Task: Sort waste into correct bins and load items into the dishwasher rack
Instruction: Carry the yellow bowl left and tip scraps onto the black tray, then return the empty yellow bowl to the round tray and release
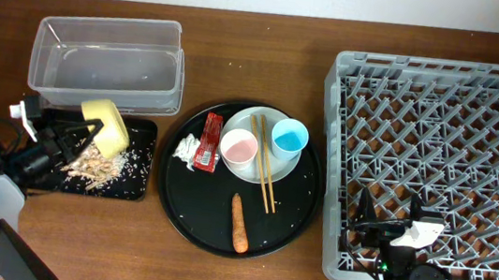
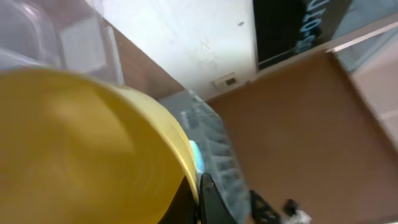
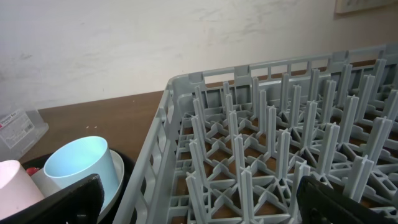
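Your left gripper (image 1: 83,132) is clamped on the yellow bowl (image 1: 108,127), tipping it over the black tray (image 1: 135,190), presumably so the food scraps (image 1: 91,167) land there, while your right gripper (image 1: 383,223) hangs with jaws apart, empty, over the dishwasher rack (image 1: 445,77).

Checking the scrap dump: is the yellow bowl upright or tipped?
Tipped: the yellow bowl is on its side above the black tray, scraps beneath it.
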Controlling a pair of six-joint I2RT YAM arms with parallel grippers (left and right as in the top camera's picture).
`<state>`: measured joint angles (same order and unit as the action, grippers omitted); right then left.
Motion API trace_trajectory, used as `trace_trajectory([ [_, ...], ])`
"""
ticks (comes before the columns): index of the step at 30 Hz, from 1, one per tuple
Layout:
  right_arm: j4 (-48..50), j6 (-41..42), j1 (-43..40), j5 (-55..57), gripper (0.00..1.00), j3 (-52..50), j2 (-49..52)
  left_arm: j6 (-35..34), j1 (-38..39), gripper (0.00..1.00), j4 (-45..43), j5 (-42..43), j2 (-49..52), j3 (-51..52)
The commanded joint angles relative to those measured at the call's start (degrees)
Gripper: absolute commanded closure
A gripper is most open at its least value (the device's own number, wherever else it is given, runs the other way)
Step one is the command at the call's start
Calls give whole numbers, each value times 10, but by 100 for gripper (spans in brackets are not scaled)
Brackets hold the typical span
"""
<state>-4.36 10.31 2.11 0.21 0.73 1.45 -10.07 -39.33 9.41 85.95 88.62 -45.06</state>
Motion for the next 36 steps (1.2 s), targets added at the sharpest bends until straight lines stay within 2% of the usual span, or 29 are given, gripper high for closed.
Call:
trace_trajectory([
  [1,-2,1,-3,5,2,-4,-2,4,2,100,50,-63,1,-2],
  [5,-2,1,-3,5,2,-4,-2,-26,26,100,57,-63,1,-14],
  [7,-2,1,-3,5,2,-4,-2,-54,104,100,57,-89,-17,-39],
  [8,-2,1,-3,5,2,-4,-2,-76,178,100,57,-157,-39,-52],
  [11,-2,1,-3,5,2,-4,-2,-88,327,100,63,-281,-70,-60],
  [15,-2,1,-3,5,2,-4,-2,-88,560,100,161,-490,-76,-60],
  [16,-2,1,-3,5,2,-4,-2,-88,584,100,172,-531,-76,-60],
  [18,-2,1,-3,5,2,-4,-2,-88,670,100,221,-687,-76,-60],
  [21,-2,1,-3,5,2,-4,-2,-88,715,100,264,-798,-76,-60],
  [25,-2,1,-3,5,2,-4,-2,-88,743,99,277,-814,-76,-46],
  [27,-2,1,-3,5,2,-4,-2,-88,758,92,278,-813,-76,-45],
  [32,-2,1,-3,5,2,-4,-2,-88,788,91,316,-825,-76,-45],
  [33,-2,1,-3,5,2,-4,-2,-88,788,83,315,-836,-76,-45],
  [36,-2,1,-3,5,2,-4,-2,-91,807,68,316,-779,-76,-45],
])
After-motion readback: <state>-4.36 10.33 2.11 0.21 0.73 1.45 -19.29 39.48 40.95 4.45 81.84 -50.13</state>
